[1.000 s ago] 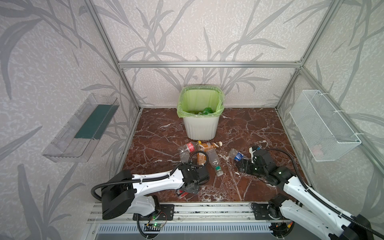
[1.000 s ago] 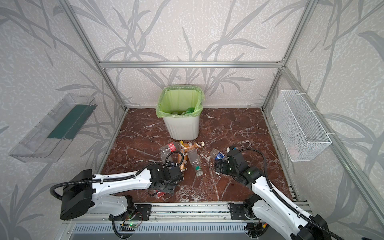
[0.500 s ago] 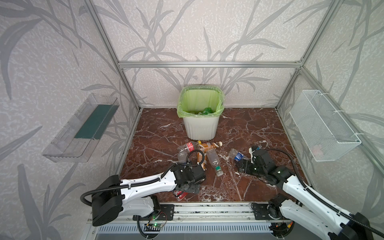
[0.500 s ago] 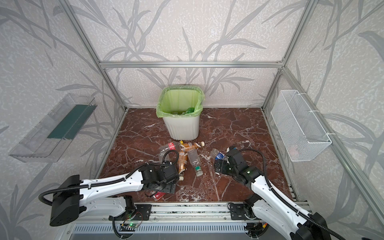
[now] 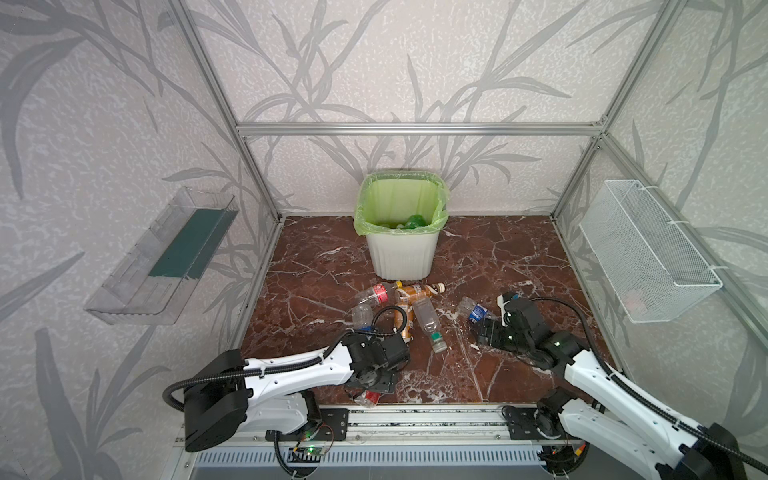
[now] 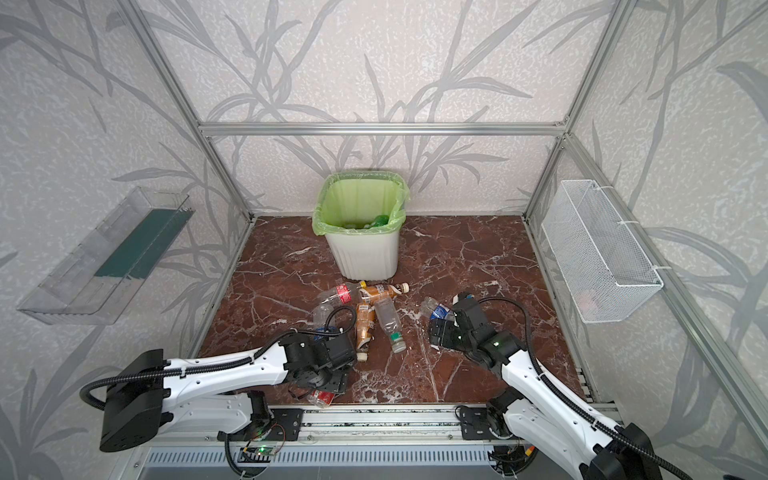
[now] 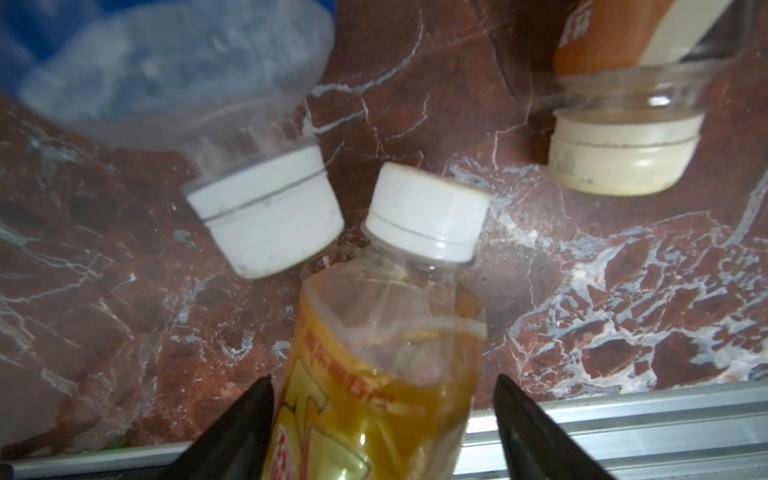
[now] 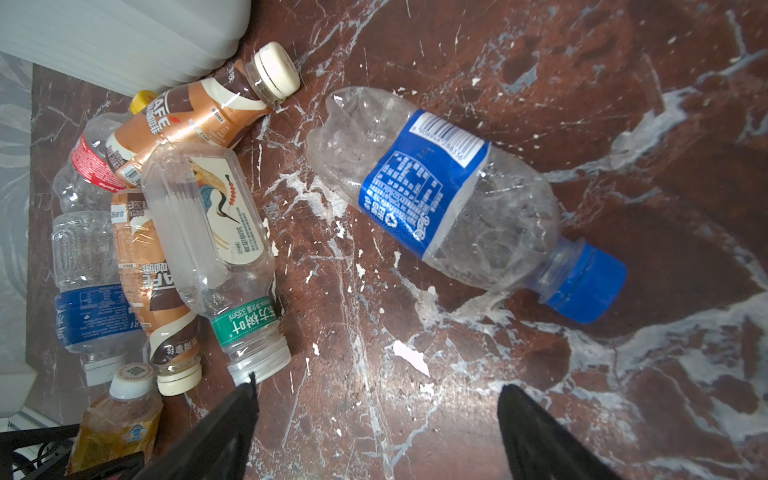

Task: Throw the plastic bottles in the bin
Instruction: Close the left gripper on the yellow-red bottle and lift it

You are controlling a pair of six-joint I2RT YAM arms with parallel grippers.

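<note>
- Lower left of centre in both top views: the left gripper [image 7: 380,384] pointed down by the front rail [image 7: 623,411]. Its jaws were hidden under the wrist there, and only an end of the red-yellow labelled bottle [image 5: 368,397] poked out.
- The left wrist view gave what the top views lacked. The jaws stood apart astride that bottle's body. The bottle's long axis ran out between them, with the cap up the frame, away from the gripper. A sliver of rail showed beside one jaw, so I judged the gripper open and not yet pinching.
- Centre: the bin [image 5: 402,257] stood at the back with a green bottle [image 5: 413,221] already inside. A pile of bottles [image 5: 401,303] lay just in front of it.
- Right of centre: the right gripper [image 8: 376,386] hung wide open and empty over bare floor [image 8: 623,124].
- The blue-labelled bottle [image 8: 440,187] lay ahead of it, in the upper middle of the right wrist frame. Its long axis slanted from the base at upper left to the cap at lower right. That arm was clearly the nearer, and its jaws would probably need turning across that axis.
</note>
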